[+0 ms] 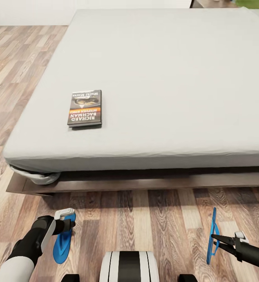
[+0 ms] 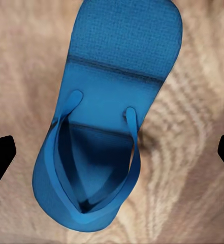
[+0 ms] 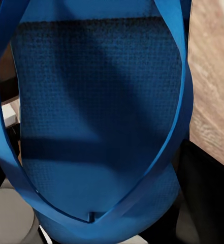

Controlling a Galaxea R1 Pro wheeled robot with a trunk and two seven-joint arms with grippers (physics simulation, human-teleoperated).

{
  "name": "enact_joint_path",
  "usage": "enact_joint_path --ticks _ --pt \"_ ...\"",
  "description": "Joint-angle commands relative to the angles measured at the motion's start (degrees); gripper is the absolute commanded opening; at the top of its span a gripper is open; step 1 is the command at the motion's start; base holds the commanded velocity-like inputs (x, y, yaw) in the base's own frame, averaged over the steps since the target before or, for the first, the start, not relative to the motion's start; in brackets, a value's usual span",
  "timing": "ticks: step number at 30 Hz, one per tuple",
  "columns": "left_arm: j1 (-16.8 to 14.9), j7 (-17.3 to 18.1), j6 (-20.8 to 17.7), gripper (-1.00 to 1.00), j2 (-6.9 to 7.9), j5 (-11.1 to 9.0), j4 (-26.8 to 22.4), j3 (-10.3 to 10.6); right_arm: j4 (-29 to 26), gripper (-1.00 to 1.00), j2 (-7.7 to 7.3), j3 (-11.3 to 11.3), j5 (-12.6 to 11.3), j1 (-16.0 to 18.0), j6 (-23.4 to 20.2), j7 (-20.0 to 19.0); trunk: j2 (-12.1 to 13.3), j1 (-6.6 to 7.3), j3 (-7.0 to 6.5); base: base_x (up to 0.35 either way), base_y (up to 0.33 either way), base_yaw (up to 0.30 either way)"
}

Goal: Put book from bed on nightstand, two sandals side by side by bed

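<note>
The book (image 1: 85, 108) lies flat on the white mattress of the bed (image 1: 164, 78), near its front left corner. One blue sandal (image 1: 61, 243) lies sole-down on the wood floor in front of the bed. My left gripper (image 1: 66, 225) hovers just above it. In the left wrist view this sandal (image 2: 112, 101) lies straps-up between the wide-apart fingertips (image 2: 1, 155), so the gripper is open. My right gripper (image 1: 216, 236) is shut on the other sandal (image 1: 212, 229), held upright on its edge above the floor. That sandal (image 3: 96, 117) shows very close in the right wrist view.
The bed's dark brown frame (image 1: 145, 182) juts out low along the floor in front of me. A bunched sheet corner (image 1: 39, 177) hangs at its left end. My white and black base (image 1: 129, 267) is between the arms. Wood floor (image 1: 23, 70) runs along the bed's left side.
</note>
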State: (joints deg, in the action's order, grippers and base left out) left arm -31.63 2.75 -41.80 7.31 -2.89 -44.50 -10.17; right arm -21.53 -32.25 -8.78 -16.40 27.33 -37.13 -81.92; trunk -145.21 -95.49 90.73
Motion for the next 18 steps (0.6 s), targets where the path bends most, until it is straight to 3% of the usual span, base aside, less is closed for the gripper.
enact_joint_path --ticks 1,12,14,16,17,18 --pt "-0.01 0.08 -0.3 1.0 -0.01 -0.27 -0.06 -0.12 0.01 -1.0 0.0 -0.02 -0.09 0.01 -0.58 -0.09 -0.01 0.01 0.03 0.0 0.0 0.0" --pt "-0.02 1.11 -0.45 1.0 0.0 -0.42 -0.18 -0.18 0.0 -1.0 0.0 -0.05 -0.05 0.01 -0.58 -0.08 -0.01 0.01 0.03 0.0 0.0 0.0" --pt "-0.02 10.04 -0.52 1.0 0.44 -0.42 -0.25 -0.26 0.02 -1.0 0.0 -0.07 -0.04 0.01 -0.58 -0.08 -0.01 0.01 0.03 0.0 0.0 0.0" --pt "-0.01 21.65 -0.45 1.0 2.01 -0.19 -0.21 -0.28 0.01 -1.0 0.0 -0.03 -0.03 0.01 -0.58 -0.04 -0.01 0.01 0.03 0.0 0.0 0.0" --pt "-0.03 30.01 -0.34 1.0 3.19 0.0 -0.13 -0.28 0.03 -1.0 0.01 -0.02 -0.05 0.01 -0.58 -0.02 -0.01 0.01 0.03 0.0 0.0 0.0" --pt "-0.05 34.21 -0.3 1.0 3.85 0.09 -0.11 -0.27 0.05 -1.0 0.03 -0.02 -0.06 0.01 -0.58 -0.03 -0.01 0.01 0.03 0.0 0.0 0.0"
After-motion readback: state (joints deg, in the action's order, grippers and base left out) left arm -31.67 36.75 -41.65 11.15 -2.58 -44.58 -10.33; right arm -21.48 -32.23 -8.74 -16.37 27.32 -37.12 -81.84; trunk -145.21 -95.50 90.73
